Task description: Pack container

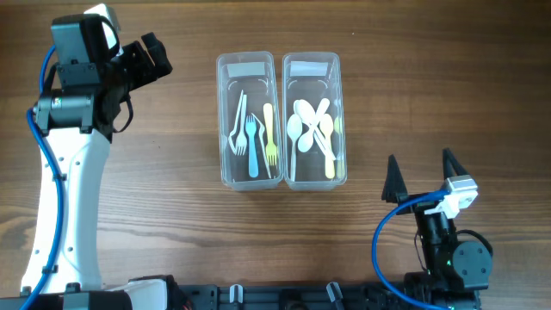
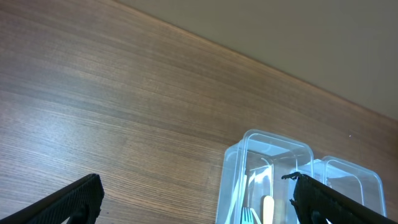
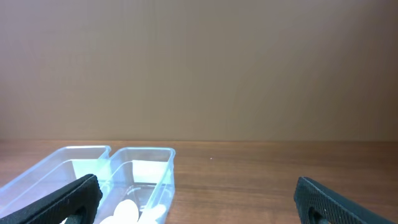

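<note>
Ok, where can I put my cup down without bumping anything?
Bare table lies between the left arm and the fork container. There is also a wide patch right of the spoon container, beyond the right gripper. It is crowded inside both containers, which sit side by side with barely a gap.

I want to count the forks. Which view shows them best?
Overhead: it looks straight down into the left container, where all the forks lie in full view. The left wrist view catches only bits of them at its bottom edge; the right wrist view shows the container but no forks.
</note>
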You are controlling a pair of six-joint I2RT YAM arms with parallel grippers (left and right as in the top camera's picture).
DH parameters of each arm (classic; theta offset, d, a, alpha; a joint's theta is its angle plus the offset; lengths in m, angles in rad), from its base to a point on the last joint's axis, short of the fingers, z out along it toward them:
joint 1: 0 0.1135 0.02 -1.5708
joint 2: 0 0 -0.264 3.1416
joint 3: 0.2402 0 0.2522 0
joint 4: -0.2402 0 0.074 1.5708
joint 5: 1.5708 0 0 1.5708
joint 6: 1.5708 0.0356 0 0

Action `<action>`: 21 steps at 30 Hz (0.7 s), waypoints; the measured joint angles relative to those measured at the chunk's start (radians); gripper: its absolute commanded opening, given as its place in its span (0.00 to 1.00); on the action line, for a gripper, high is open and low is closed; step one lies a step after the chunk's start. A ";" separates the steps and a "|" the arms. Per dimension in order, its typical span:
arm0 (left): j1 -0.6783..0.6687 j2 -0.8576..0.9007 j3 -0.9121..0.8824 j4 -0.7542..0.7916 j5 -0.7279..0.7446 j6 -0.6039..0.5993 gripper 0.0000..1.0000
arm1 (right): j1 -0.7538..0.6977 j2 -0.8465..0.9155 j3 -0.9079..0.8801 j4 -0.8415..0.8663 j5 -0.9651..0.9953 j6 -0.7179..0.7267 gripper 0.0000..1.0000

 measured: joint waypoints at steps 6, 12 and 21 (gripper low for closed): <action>0.000 0.000 0.000 -0.001 0.000 0.000 1.00 | -0.040 0.000 0.000 0.002 0.000 -0.008 1.00; 0.000 0.000 0.000 0.000 0.000 0.000 1.00 | -0.045 0.000 -0.037 0.023 0.000 -0.018 1.00; 0.000 0.000 0.000 0.000 0.000 0.000 1.00 | -0.045 0.000 -0.092 0.073 -0.002 -0.026 1.00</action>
